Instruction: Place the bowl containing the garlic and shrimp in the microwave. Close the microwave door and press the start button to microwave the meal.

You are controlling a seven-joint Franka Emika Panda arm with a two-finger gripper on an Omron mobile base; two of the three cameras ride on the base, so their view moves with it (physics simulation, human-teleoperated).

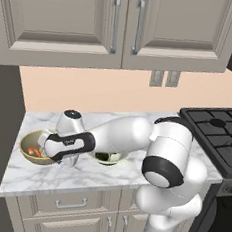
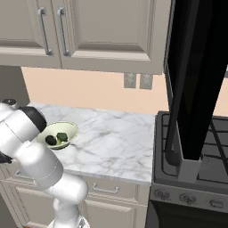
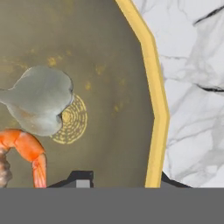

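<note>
**Jaws astride the bowl's rim**

The gripper (image 3: 120,180) stood right at the bowl's edge, one dark fingertip (image 3: 81,178) inside the bowl (image 3: 109,65) and the other just outside the yellow rim. The rim ran between them, so the jaws were partly open and set to either side of the wall. Whether the pads were already pressing on it I could not tell; the tips were mostly hidden at the bottom of the hand view.

That was the relation the next move turned on, as I judged it: the rim lay straight across the gap, running away from the hand, so a squeeze would pinch the wall rather than the food. The garlic (image 3: 41,100) sat deeper in the bowl, with the shrimp (image 3: 28,151) just beside it, both clear of the inner finger.

From the left base view the bowl rested on the marble counter (image 1: 82,177) at its far left, near the wall end. The arm (image 1: 126,134) stretched low and sideways across the counter, the hand tipped down over the bowl's near side. A second, pale bowl (image 2: 60,133) with green lumps lay beneath the forearm. The microwave door (image 2: 200,80) hung open off to the right, well apart from the bowl.
</note>
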